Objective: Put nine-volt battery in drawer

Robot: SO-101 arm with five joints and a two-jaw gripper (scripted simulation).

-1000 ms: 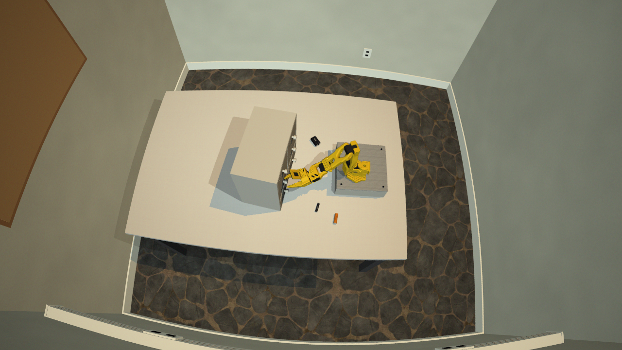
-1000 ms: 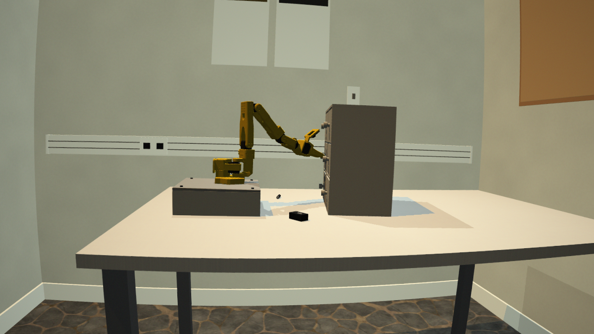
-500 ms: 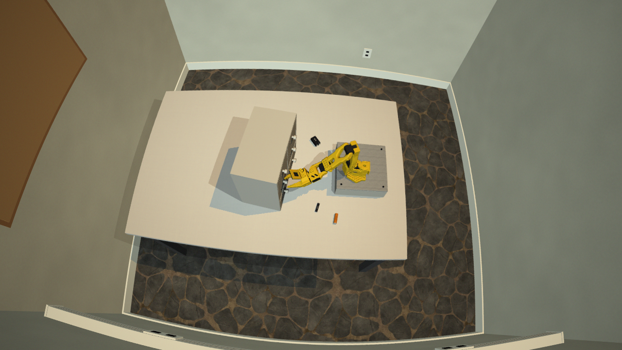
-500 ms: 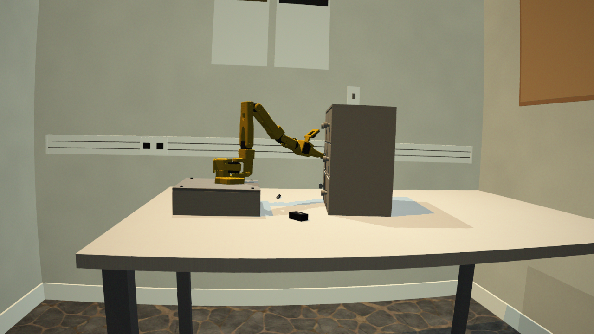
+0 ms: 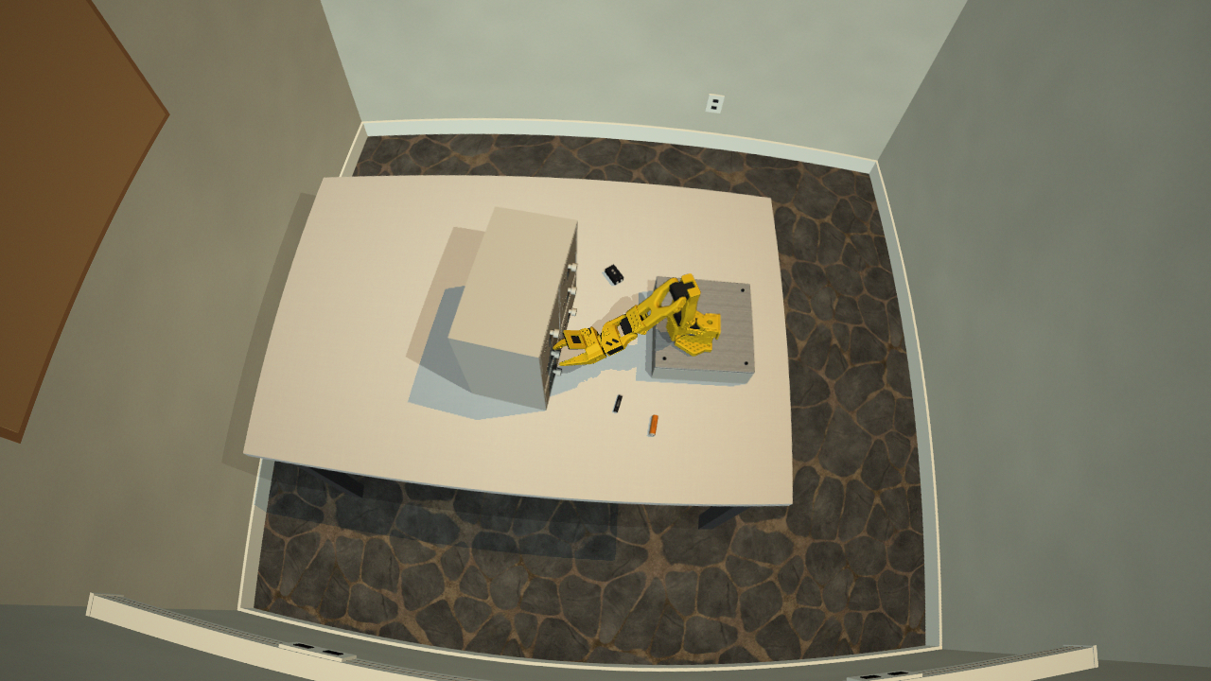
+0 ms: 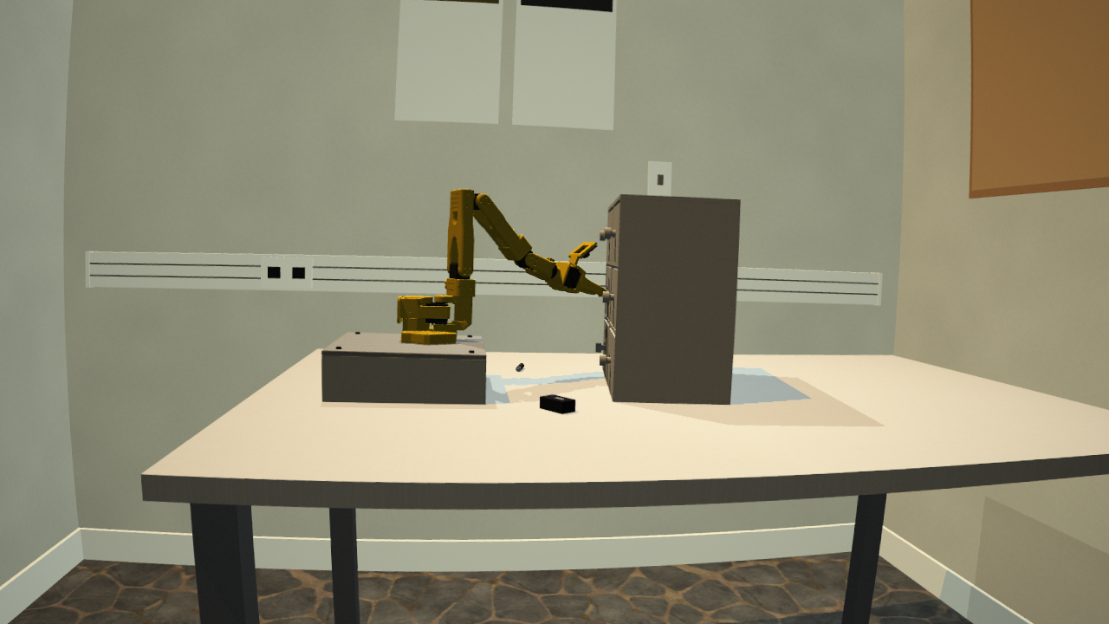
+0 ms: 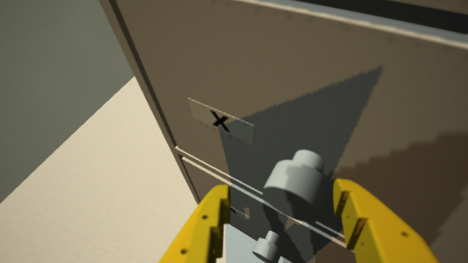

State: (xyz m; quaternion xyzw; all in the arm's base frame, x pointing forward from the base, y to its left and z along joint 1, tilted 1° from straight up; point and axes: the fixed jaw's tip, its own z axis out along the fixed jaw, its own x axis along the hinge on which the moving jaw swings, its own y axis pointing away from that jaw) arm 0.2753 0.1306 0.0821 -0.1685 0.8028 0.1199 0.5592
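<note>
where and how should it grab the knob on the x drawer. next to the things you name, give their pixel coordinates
Grip the wide round head of the knob (image 5: pixel 554 355) (image 7: pixel 292 184), coming straight at the drawer front (image 7: pixel 164 47) with one finger on each side. The head stands proud of the front on a narrower neck, so tips closing just behind the head should hook it for the pull.

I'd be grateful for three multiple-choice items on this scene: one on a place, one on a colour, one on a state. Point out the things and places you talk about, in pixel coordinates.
1. Where is the orange cylinder (image 5: pixel 654 425)?
A) On the chest
B) In the gripper (image 5: pixel 557 357) (image 6: pixel 599 268) (image 7: pixel 281 183)
C) On the table

2. What colour is the arm (image 5: pixel 650 316) (image 6: pixel 503 230)?
A) Yellow
B) Blue
C) Red

3. How do the fingers stand at the knob (image 5: pixel 555 354) (image 7: pixel 294 184)?
A) Squeezing it
B) Apart, a gap either side
C) Tip to tip

1 C: the top view shows it lying there.
2 A: top and exterior views show yellow parts.
3 B: the wrist view shows both gaps.
</note>
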